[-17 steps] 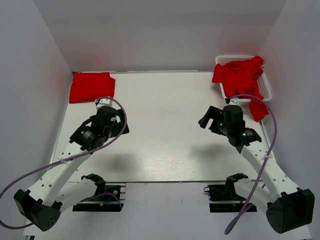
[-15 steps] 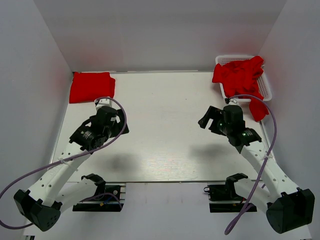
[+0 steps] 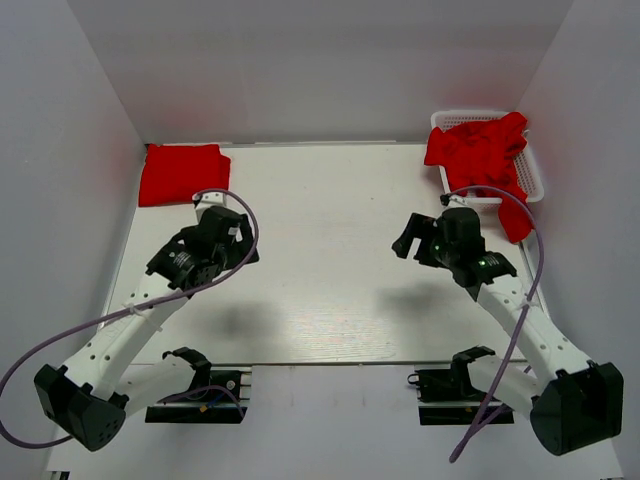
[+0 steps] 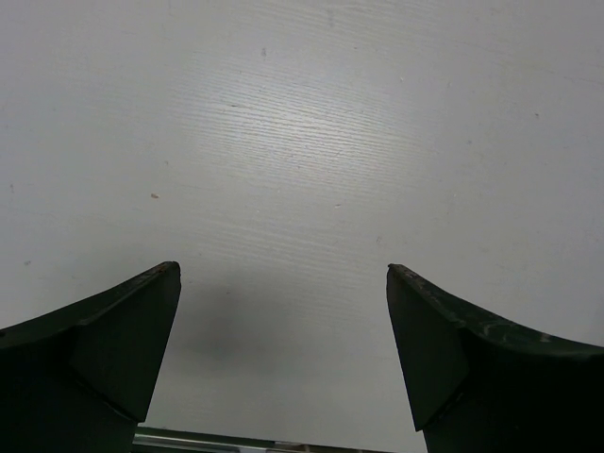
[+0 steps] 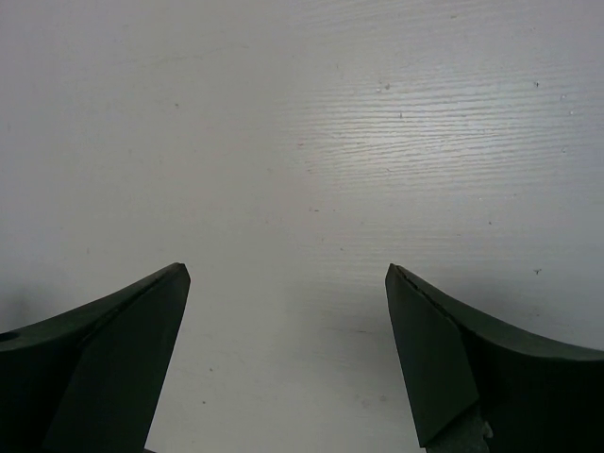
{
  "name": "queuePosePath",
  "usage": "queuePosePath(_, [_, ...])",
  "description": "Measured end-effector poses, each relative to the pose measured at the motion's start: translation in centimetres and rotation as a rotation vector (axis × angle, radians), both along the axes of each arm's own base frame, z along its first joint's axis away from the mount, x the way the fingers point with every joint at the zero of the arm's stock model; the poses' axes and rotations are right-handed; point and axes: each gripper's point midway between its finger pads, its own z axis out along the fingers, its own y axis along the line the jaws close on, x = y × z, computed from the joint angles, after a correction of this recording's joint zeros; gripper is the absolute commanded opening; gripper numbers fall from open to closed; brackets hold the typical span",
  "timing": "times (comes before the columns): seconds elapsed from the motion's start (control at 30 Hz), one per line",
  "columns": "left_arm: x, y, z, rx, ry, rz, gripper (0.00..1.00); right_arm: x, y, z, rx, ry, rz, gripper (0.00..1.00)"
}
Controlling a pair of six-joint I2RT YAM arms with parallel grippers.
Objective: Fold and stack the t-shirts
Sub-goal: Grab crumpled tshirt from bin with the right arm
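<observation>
Folded red t-shirt (image 3: 184,173) flat at far left; crumpled red t-shirts (image 3: 478,155) in a heap in the far-right white basket (image 3: 462,117)

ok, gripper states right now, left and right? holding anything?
Left gripper: open, holding nothing.
Right gripper: open, holding nothing.

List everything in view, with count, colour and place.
folded pile of t-shirts: one pile, red, far left corner of the table
heap of t-shirts: number unclear, red, crumpled in the basket, part hanging over its near edge
basket: one, white, far right corner
table: one, white, under both arms
cables: two, purple, one along each arm
left gripper: one, black, open, above bare table
right gripper: one, black, open, above bare table
</observation>
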Motion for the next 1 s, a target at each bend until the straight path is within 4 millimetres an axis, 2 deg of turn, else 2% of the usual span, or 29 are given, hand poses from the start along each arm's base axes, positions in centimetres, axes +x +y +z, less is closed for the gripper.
queuePosePath(0.1, [0.3,-0.1,-0.2,0.009,0.006,-0.003,1.0,1.0,-0.2,-1.1,-0.048,0.041,0.0,0.9])
queuePosePath(0.17, [0.6,-0.3,-0.2,0.011,0.001,-0.008,1.0,2.5,-0.6,-1.0,-0.08,0.056,-0.016,0.9])
queuePosePath(0.33, [1.6,-0.9,0.1,0.009,-0.028,-0.034,1.0,9.4,-2.2,2.0,-0.128,0.037,-0.078,0.9])
queuePosePath(0.43, [2.1,-1.2,-0.2,0.014,-0.027,-0.041,1.0,12.8,-4.3,3.4,-0.143,0.022,-0.119,0.9])
queuePosePath(0.53, [2.4,-1.3,-0.6,0.026,-0.015,-0.048,1.0,15.9,-7.3,4.2,-0.158,0.021,-0.171,0.9])
queuePosePath(0.73, [2.6,-1.4,-1.5,0.057,0.012,-0.067,1.0,23.5,-15.4,5.9,-0.209,0.007,-0.28,0.9])
queuePosePath(0.83, [2.7,-1.6,-1.7,0.064,0.021,-0.079,1.0,26.2,-18.9,5.7,-0.241,0.003,-0.316,0.9])
queuePosePath(0.9, [2.9,-1.7,-1.8,0.065,0.022,-0.088,1.0,27.6,-20.5,5.3,-0.255,-0.005,-0.33,0.9])
queuePosePath(1.0, [3.1,-2.0,-2.1,0.067,0.025,-0.097,1.0,28.8,-22.5,3.6,-0.275,-0.002,-0.341,0.9])
